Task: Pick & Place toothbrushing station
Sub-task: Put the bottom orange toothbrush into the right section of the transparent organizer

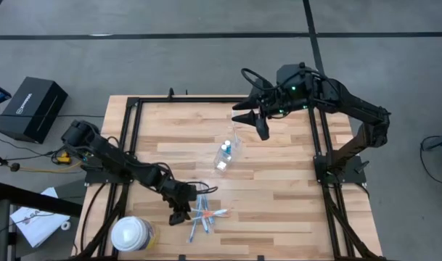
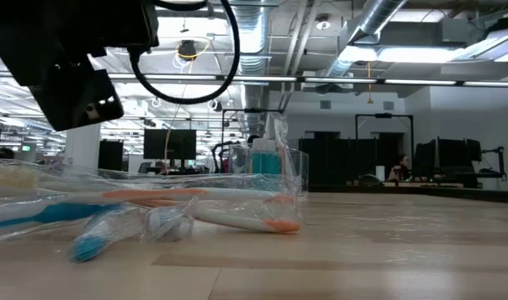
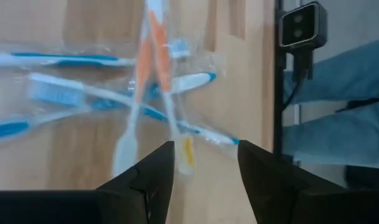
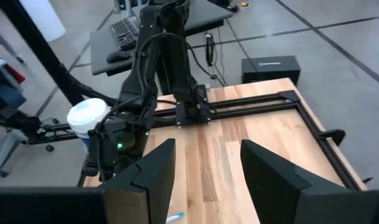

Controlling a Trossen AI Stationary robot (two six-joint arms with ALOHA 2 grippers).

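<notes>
Several slim blue, white and orange toothbrushes (image 1: 204,216) in clear wrappers lie crossed in a loose pile near the table's near edge. My left gripper (image 1: 181,214) hangs open just to their left and above them; in its wrist view the end of an orange-and-white brush (image 3: 187,149) shows between the fingertips (image 3: 205,168), untouched. A small clear plastic cup (image 1: 225,155) with blue tubes inside stands upright at mid-table (image 2: 279,171). My right gripper (image 1: 259,125) waits open, raised high over the far part of the table (image 4: 205,165).
A large round white-topped container (image 1: 130,233) stands at the near left corner, beside my left arm. Black frame rails (image 1: 126,138) run along the table's left, far and right sides. A small camera (image 3: 304,25) sits at the near edge, with a person's legs (image 3: 338,93) behind it.
</notes>
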